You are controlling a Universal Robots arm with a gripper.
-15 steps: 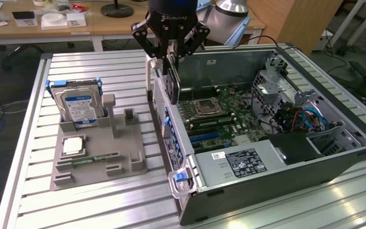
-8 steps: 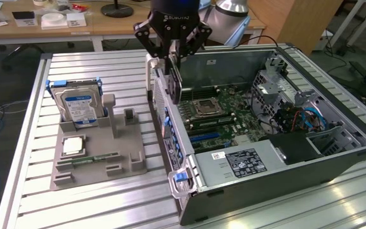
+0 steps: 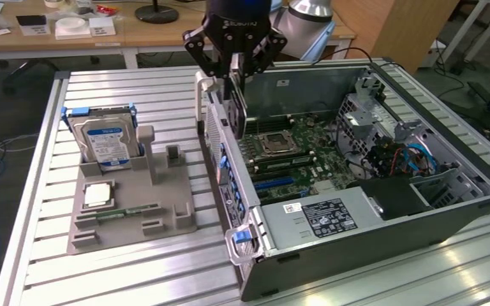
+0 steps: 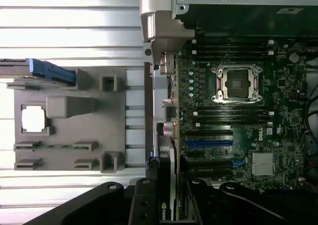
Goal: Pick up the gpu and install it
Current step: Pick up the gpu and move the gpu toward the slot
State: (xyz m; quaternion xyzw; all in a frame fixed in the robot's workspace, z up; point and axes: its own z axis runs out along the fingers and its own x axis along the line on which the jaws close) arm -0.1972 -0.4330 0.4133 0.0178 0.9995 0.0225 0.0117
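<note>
The gpu (image 3: 238, 108) hangs upright as a thin dark card, and my gripper (image 3: 237, 64) is shut on its top edge. It hovers over the open computer case (image 3: 449, 210), just inside the wall on the exterior view's left, above the motherboard (image 3: 300, 159). In the wrist view the gpu (image 4: 169, 175) appears edge-on between my gripper's (image 4: 168, 197) black fingers (image 4: 144, 200), close to the blue expansion slot (image 4: 208, 143) on the motherboard (image 4: 238, 111). The card is clear of the board.
A grey parts holder (image 3: 134, 210) on the slatted metal table (image 3: 143, 274) carries a silver hard drive (image 3: 104, 143) with a blue label, a processor chip (image 3: 97, 194) and a green RAM stick (image 3: 126, 212). The case's side latch (image 3: 240, 245) juts out at the front.
</note>
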